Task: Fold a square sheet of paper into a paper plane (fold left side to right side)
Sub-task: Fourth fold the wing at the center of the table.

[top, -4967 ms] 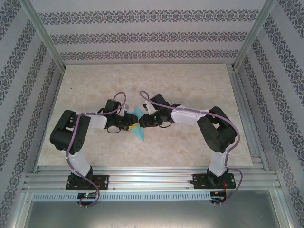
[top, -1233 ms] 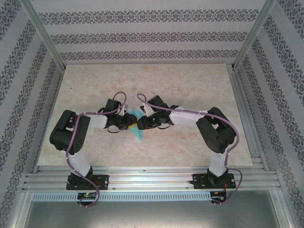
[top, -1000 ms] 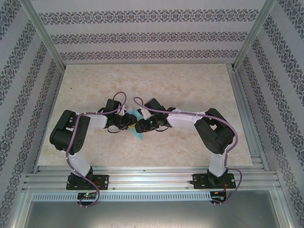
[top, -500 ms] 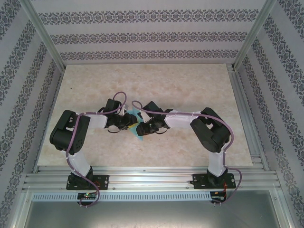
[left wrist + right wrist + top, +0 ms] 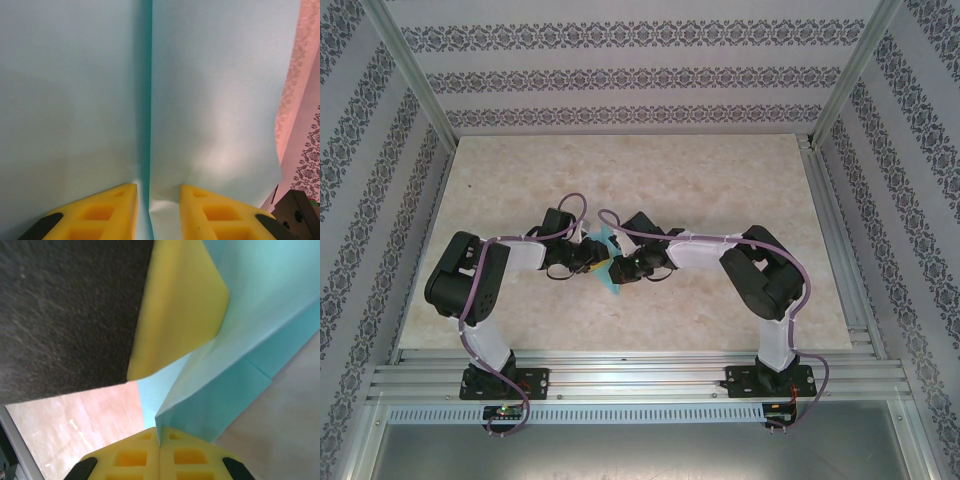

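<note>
Left gripper straddles the centre crease of the folded turquoise sheet of paper, mid-worktop. Right gripper, fingers together, pinches the sheet's lower corner.

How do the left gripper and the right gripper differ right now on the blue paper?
The left gripper has its fingers apart, with the crease of the paper running between them; the right gripper has its fingers pressed together on a paper corner. The left gripper faces the paper's broad side; the right gripper meets its edge. Both have yellow fingers.
</note>
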You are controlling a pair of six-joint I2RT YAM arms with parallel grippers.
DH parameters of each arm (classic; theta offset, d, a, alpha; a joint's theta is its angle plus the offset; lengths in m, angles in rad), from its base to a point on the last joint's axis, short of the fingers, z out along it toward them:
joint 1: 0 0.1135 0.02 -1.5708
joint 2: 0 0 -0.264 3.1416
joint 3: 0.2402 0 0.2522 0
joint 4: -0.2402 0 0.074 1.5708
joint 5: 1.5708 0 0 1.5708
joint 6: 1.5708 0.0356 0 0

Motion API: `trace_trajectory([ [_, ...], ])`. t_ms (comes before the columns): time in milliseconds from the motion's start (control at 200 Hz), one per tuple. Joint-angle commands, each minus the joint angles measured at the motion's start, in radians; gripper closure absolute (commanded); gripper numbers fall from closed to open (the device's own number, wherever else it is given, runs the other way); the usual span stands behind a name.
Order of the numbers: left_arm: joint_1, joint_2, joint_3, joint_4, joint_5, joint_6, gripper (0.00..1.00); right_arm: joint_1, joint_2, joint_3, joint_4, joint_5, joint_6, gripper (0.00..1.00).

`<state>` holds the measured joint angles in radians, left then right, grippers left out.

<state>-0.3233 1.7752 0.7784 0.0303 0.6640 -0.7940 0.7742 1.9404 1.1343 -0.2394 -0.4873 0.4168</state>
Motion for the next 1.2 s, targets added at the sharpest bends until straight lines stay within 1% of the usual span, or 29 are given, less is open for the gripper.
trace_trajectory([
  [0,-0.006,0.024,-0.008,-0.073,-0.073,0.029,0.72,-0.016,0.013,0.007,0.054,-0.042,-0.015,0.93],
  [280,-0.005,0.026,-0.011,-0.074,-0.078,0.030,0.72,-0.040,0.026,-0.034,0.104,-0.071,0.001,0.87],
  [560,-0.005,0.038,-0.012,-0.073,-0.087,0.030,0.72,-0.065,0.023,-0.018,0.073,-0.078,-0.031,0.83],
  [1194,-0.005,0.054,-0.008,-0.088,-0.102,0.041,0.72,-0.081,0.075,0.002,0.090,-0.150,-0.055,0.87],
])
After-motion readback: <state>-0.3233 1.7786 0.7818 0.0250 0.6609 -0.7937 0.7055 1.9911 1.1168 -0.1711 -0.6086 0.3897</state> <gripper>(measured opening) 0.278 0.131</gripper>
